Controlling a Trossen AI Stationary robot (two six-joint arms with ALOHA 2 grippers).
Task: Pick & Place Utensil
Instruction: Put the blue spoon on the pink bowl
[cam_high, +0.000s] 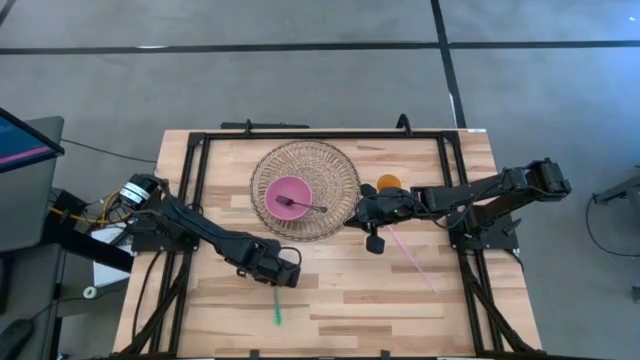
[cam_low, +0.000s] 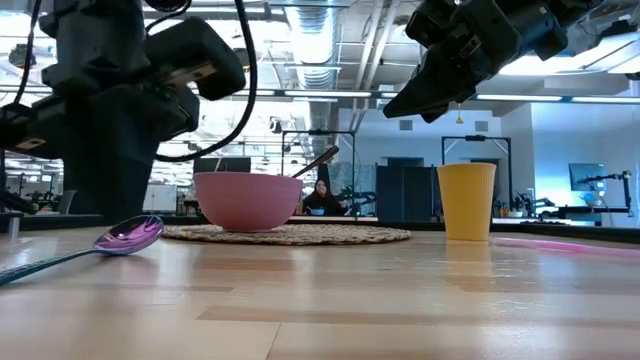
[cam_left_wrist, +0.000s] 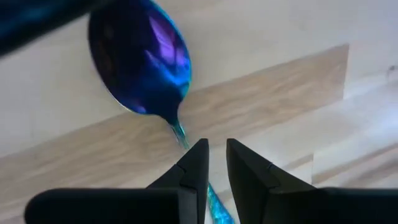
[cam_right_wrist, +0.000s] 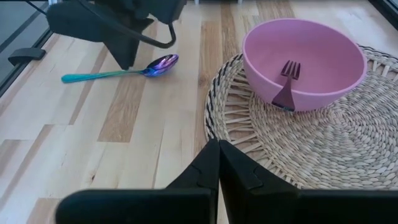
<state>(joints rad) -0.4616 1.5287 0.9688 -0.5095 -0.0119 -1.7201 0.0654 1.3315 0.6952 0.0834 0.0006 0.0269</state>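
Note:
A spoon with an iridescent purple bowl and a teal handle lies flat on the wooden table, its bowl seen low in the low view. My left gripper hovers just above the spoon's neck, its fingers open only a narrow gap; the handle runs beneath one finger. A pink bowl with a dark fork inside stands on a woven mat. My right gripper is shut and hangs above the mat's right edge.
A yellow cup stands right of the mat, close behind my right gripper. A thin pink stick lies on the table near the right arm. A black frame borders the table. Bare wood lies along the near edge.

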